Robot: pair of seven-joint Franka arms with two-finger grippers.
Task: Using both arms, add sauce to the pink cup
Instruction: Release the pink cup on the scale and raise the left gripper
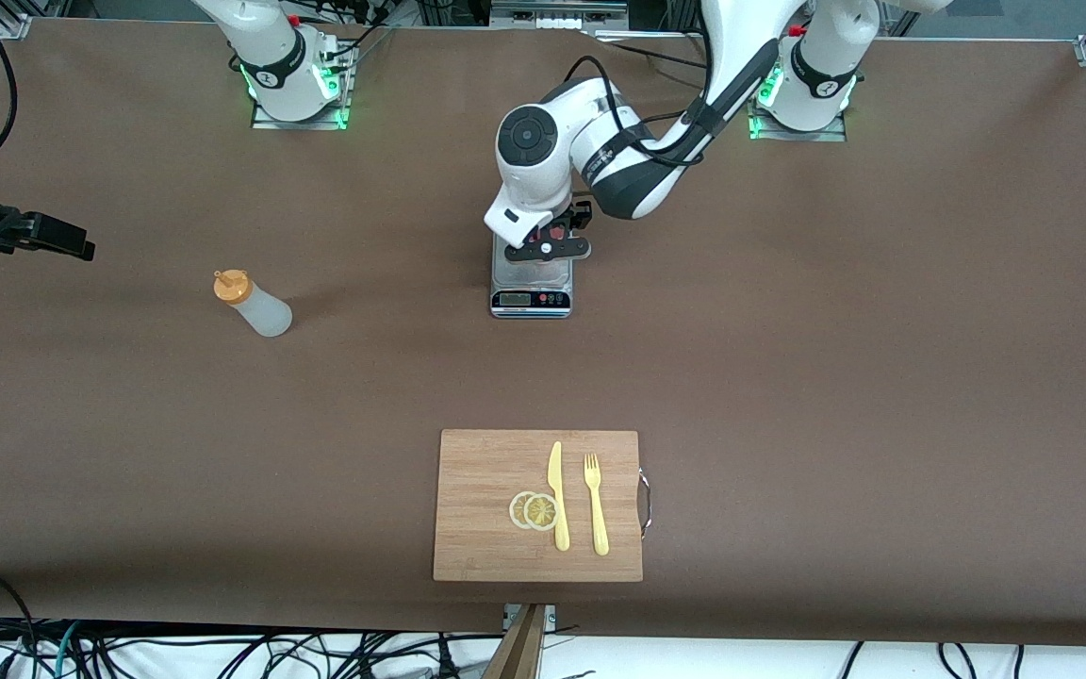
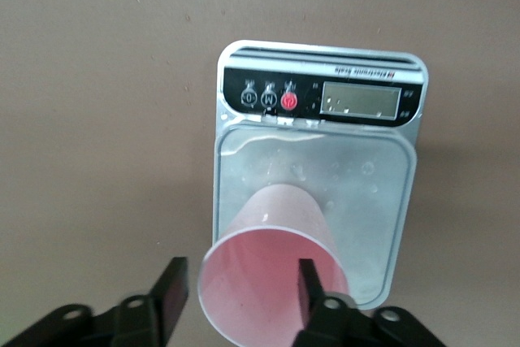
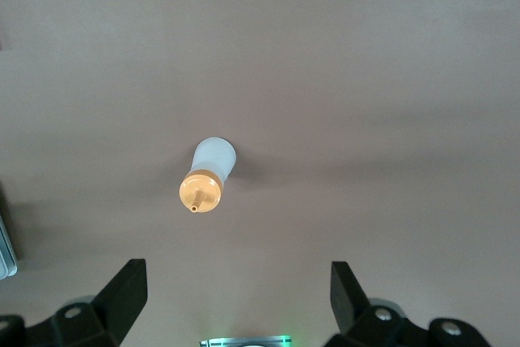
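The pink cup (image 2: 272,270) stands upright on the plate of a small silver scale (image 2: 325,99) in the middle of the table. My left gripper (image 2: 241,286) hangs right over the cup and is open. One finger is outside the rim with a gap to it, and the other is over the cup's mouth, so the cup is not held. In the front view the left hand (image 1: 548,240) hides the cup. The sauce bottle (image 1: 255,304) stands on the table toward the right arm's end. High over the sauce bottle (image 3: 207,176) my right gripper (image 3: 237,290) is open and empty.
A wooden cutting board (image 1: 477,500) lies near the front edge with a yellow knife (image 1: 558,495), a yellow fork (image 1: 595,505) and two lemon slices (image 1: 534,510). My black right gripper (image 1: 15,231) juts in at the right arm's end of the table.
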